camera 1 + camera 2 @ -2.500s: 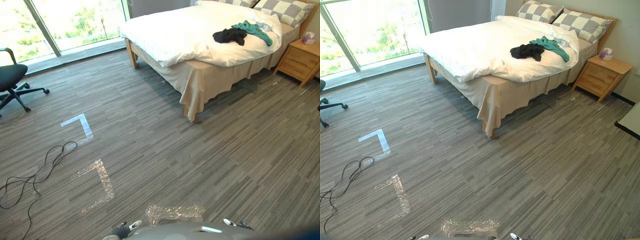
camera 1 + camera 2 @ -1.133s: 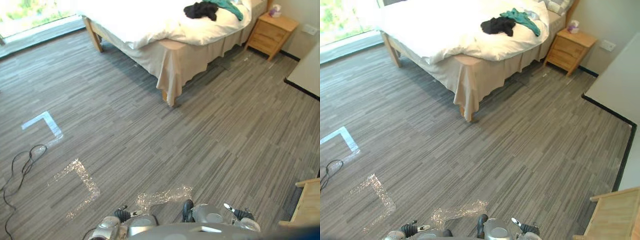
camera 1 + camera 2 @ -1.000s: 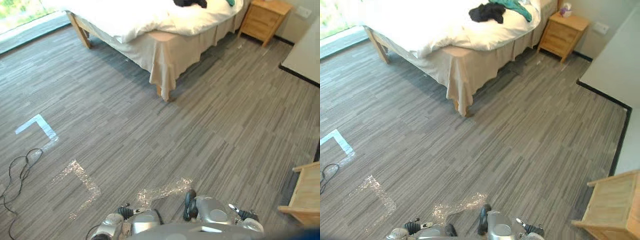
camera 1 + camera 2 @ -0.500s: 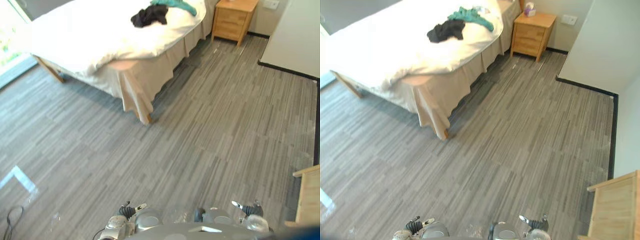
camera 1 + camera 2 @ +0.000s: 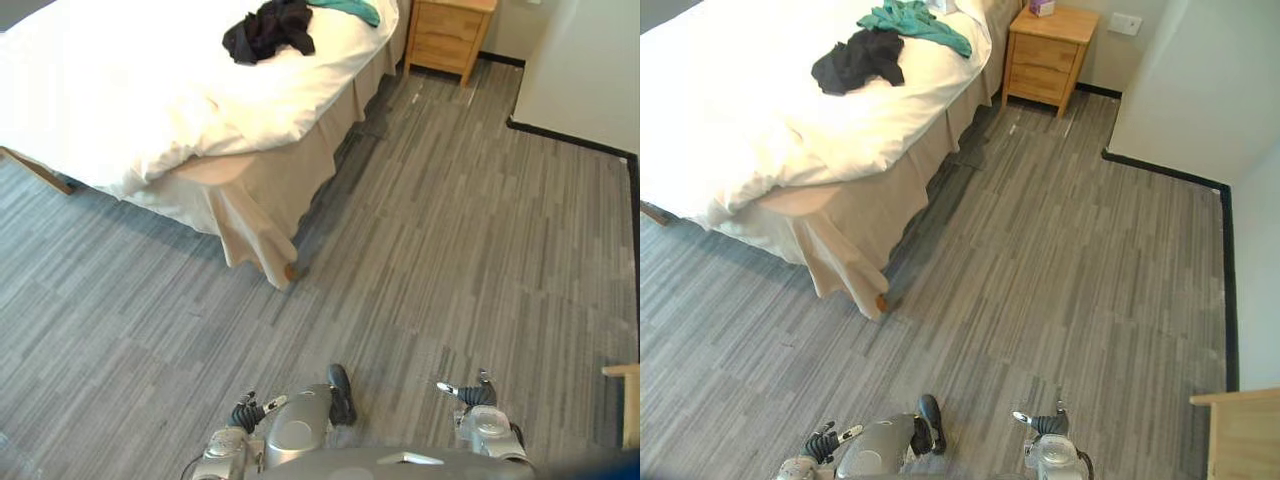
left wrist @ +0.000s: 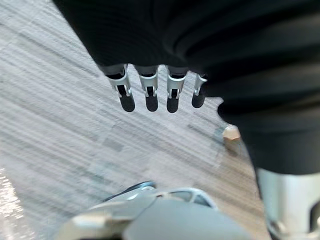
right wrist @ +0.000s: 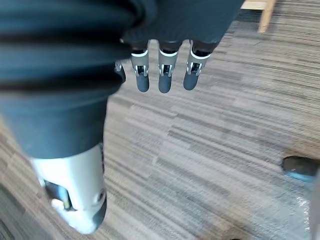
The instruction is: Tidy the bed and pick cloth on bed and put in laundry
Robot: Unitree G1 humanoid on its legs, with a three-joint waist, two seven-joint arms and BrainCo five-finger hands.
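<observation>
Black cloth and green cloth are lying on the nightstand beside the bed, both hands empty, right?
No. The black cloth and green cloth lie on the bed, not on the nightstand beside it, as the right eye view shows. The left hand and right hand are empty.

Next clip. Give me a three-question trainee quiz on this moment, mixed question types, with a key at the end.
1. True or false: the black cloth lies on the floor.
2. Which lies nearer the nightstand? A) the black one B) the teal cloth
3. Fill in: the left hand and the right hand both hang ____, holding nothing.
Key: 1 false, it lies on the bed; 2 B; 3 open.
</observation>
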